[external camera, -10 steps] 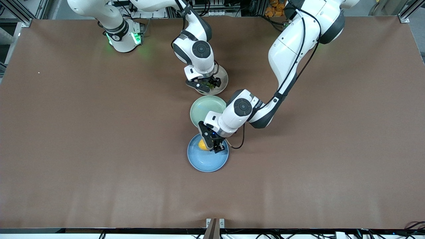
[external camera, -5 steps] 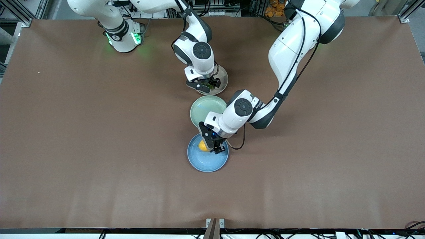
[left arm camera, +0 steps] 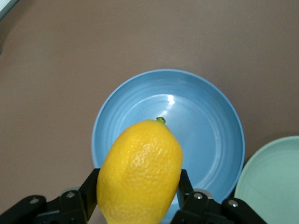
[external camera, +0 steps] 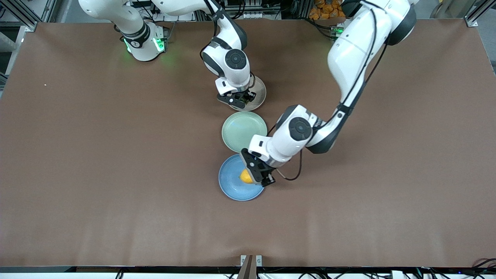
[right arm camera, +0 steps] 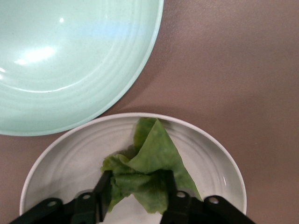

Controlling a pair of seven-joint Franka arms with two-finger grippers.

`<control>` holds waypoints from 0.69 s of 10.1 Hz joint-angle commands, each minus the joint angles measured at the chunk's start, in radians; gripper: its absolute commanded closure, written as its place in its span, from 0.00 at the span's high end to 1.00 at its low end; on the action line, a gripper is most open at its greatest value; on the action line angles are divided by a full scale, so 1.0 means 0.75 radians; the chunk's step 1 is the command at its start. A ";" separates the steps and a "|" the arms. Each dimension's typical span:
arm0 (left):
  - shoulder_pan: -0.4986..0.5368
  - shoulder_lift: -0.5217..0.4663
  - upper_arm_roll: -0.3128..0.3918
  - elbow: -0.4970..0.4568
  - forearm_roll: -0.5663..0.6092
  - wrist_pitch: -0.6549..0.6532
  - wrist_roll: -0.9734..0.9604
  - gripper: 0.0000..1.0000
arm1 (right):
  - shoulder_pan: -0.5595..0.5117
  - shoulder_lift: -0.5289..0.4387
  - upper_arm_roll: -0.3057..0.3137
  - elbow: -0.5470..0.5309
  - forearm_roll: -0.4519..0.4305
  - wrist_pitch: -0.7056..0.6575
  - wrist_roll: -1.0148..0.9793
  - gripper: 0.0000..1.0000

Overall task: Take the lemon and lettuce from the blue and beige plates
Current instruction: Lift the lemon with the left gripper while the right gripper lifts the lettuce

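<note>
My left gripper point(external camera: 256, 177) is shut on the yellow lemon point(external camera: 245, 176) and holds it a little above the blue plate point(external camera: 232, 188). In the left wrist view the lemon point(left arm camera: 140, 172) fills the space between the two black fingers point(left arm camera: 88, 193), with the bare blue plate point(left arm camera: 205, 135) below it. My right gripper point(external camera: 241, 99) is low over the beige plate point(external camera: 259, 93). In the right wrist view its fingers point(right arm camera: 103, 189) are closing around the green lettuce leaf point(right arm camera: 152, 163), which lies on the pale plate point(right arm camera: 65, 163).
A pale green plate point(external camera: 244, 131) lies between the beige and blue plates, and shows in the wrist views too point(right arm camera: 70, 56) point(left arm camera: 275, 182). Brown tabletop point(external camera: 116, 174) spreads wide toward both arms' ends.
My left gripper has moved with the lemon toward the left arm's end of the blue plate and risen. My right gripper has barely moved; less lettuce shows beneath it.
</note>
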 commanded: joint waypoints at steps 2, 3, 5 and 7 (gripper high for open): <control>0.111 -0.202 -0.008 -0.032 -0.116 -0.348 0.002 0.00 | 0.012 -0.011 -0.008 -0.001 -0.029 -0.004 0.030 0.10; 0.146 -0.251 -0.008 -0.032 -0.120 -0.424 -0.038 0.00 | 0.012 -0.013 -0.008 0.001 -0.029 -0.006 0.032 0.00; 0.165 -0.343 0.010 -0.032 -0.110 -0.619 -0.326 0.00 | 0.004 -0.048 -0.008 0.005 -0.027 -0.024 0.032 0.00; 0.183 -0.394 0.065 -0.034 -0.094 -0.742 -0.618 0.00 | -0.021 -0.097 -0.010 0.076 -0.027 -0.172 0.015 0.00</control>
